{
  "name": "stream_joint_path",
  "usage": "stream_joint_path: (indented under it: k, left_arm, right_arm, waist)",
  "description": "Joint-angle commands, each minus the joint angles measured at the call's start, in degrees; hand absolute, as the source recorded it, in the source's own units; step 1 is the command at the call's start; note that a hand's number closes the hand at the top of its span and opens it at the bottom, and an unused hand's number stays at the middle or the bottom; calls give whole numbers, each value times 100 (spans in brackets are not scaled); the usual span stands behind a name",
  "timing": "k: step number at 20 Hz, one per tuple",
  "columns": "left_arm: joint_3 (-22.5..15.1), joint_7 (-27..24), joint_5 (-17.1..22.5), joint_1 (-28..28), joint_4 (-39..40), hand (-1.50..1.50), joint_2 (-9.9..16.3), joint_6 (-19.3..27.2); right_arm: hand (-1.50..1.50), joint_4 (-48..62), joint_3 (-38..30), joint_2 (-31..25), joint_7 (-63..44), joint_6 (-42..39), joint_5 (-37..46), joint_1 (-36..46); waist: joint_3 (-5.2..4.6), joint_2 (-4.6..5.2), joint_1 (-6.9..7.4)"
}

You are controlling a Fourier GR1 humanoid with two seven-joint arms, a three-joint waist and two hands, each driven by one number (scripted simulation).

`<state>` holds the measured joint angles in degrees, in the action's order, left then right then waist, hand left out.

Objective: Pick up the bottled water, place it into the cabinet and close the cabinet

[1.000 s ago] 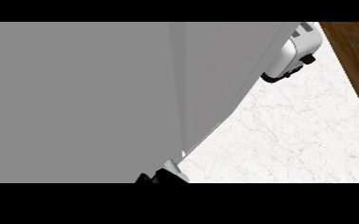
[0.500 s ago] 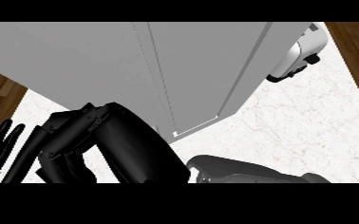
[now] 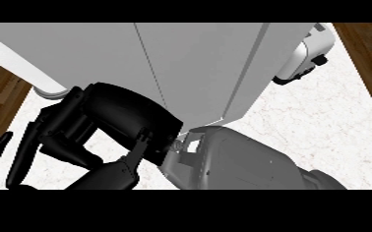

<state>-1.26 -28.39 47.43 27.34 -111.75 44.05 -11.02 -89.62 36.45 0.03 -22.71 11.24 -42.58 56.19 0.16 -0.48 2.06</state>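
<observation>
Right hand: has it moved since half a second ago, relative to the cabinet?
Yes. The right hand has risen in the view and now sits closer to the cabinet's bottom corner.

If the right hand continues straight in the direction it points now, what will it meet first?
Most likely nothing in view. The right hand shows as a black mass directly below the cabinet's grey front panels, its fingers pointing to the left of the view. Nothing shows in their way, though depth is unclear.
</observation>
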Motion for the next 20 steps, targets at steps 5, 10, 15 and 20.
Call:
stream_joint_path:
  k: [5, 10, 15, 20]
  left_arm:
    - [329, 147, 128, 172, 29, -150, -43, -238]
    - [218, 262, 57, 144, -108, -150, -105, -103]
    - [334, 346, 114, 77, -199, -150, -70, -58]
    - [412, 388, 117, 73, -318, -150, -55, -52]
  right_arm:
    - [150, 1072, -648, -289, 644, -794, 156, -229]
    - [150, 1636, -971, -543, 998, -558, 623, -69]
    - [150, 2058, -1111, -841, 1235, -625, 885, -69]
    - [150, 2220, -1336, -908, 1389, -479, 951, -31]
  waist:
    - [-18, 63, -97]
    - [-20, 83, -113]
    - [-19, 103, -130]
    - [-16, 89, -158]
